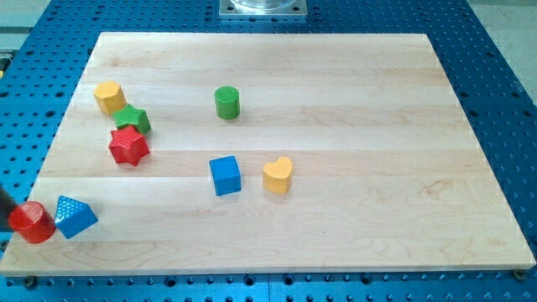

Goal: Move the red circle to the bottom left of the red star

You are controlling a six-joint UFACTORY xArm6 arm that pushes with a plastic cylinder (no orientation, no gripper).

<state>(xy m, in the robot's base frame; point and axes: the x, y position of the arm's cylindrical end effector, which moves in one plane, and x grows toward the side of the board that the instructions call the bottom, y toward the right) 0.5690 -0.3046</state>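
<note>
The red circle (33,222) sits at the board's bottom left corner, touching the blue triangle (75,216) on its right. The red star (128,146) lies up and to the right of it, at the view's left. A dark rod enters at the left edge; my tip (10,220) is just left of the red circle, against it or nearly so.
A green star (132,119) touches the red star's top, with a yellow hexagon (109,97) above it. A green cylinder (226,102) stands at top centre. A blue cube (225,175) and a yellow heart (278,174) lie mid-board. The wooden board (377,126) rests on a blue perforated table.
</note>
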